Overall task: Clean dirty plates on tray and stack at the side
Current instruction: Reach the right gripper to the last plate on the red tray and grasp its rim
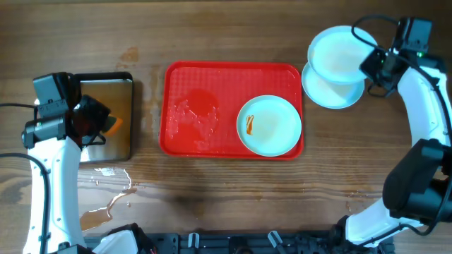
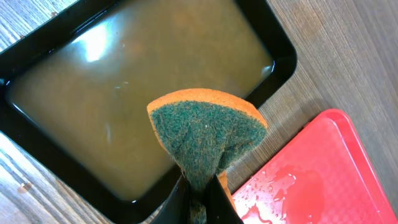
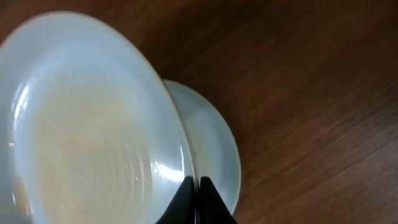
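The red tray [image 1: 205,77] lies mid-table, wet on its left half. One plate [image 1: 272,130] with an orange-red smear sits on its right end. My right gripper [image 1: 372,65] is shut on the rim of a second plate [image 1: 339,53], held tilted above a third plate [image 1: 332,92] that lies on the table right of the tray. In the right wrist view the held plate [image 3: 81,118] fills the left, with the lower plate [image 3: 214,149] behind it and the jaws [image 3: 196,186] pinching the rim. My left gripper [image 2: 198,199] is shut on an orange-and-green sponge [image 2: 205,134] above the pan.
A black-rimmed metal pan [image 1: 116,116] with murky water stands left of the tray; it also shows in the left wrist view [image 2: 124,93]. Water is spilled on the wooden table at the front left [image 1: 106,201]. The tray's corner shows in the left wrist view [image 2: 323,180].
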### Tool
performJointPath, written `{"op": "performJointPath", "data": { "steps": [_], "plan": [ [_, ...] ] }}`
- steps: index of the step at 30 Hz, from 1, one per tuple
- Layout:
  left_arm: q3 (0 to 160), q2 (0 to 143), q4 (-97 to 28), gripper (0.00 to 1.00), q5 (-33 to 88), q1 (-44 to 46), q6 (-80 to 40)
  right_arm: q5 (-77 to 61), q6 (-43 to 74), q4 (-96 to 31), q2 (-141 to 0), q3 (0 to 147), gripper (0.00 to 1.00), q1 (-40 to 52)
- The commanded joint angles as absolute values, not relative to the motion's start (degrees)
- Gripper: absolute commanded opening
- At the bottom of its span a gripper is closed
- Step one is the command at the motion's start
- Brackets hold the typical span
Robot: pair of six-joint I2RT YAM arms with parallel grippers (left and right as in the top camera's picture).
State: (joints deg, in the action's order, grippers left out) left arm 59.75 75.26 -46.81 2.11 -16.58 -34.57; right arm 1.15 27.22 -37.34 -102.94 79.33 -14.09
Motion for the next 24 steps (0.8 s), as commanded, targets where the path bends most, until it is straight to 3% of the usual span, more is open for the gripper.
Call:
{"op": "performJointPath", "data": {
  "steps": [1,2,3,4,5,6,11,16,21,24],
  "plan": [
    [59.6,74.9,-46.8,0.04,3.0,-16.9,-33.4,-0.7,28.6,-34.0,-102.0,75.6,0.04,-13.8],
    [59.6,74.9,-46.8,0.04,3.0,-16.9,-33.4,-0.7,28.6,-33.8,-102.0,75.2,0.06,-13.8],
    [59.6,74.9,-46.8,0.04,3.0,-16.9,-33.4,-0.7,28.6,-33.8,-102.1,75.2,0.13,-13.8],
    [59.6,74.9,-46.8,0.04,3.0,-16.9,-33.4,-0.7,28.6,-33.8,-102.1,75.2,0.32,-13.8],
    [59.6,74.9,-46.8,0.04,3.0,-16.9,-33.4,-1.0,28.6,-33.8,-102.1,75.2,0.58,-13.8],
    [59.6,74.9,-46.8,0.04,3.0,-16.9,-33.4,-1.4,28.5,-34.1,-102.1,75.2,0.64,-13.8],
    [59.6,74.9,-46.8,0.04,3.0,-16.9,-33.4,-9.1,28.4,-36.7,-102.1,75.2,0.7,-13.8],
    [59.6,74.9,-46.8,0.04,3.0,-16.9,-33.4,-32.5,18.9,-43.9,-102.1,75.2,0.7,-12.0],
    [59.6,74.9,-46.8,0.05,3.0,-16.9,-33.4,-29.9,16.8,-54.5,-102.1,75.2,0.57,-4.8],
    [59.6,74.9,-46.8,0.04,3.0,-16.9,-33.4,-20.4,26.1,-58.3,-102.1,75.2,0.53,2.7]
  ]
}}
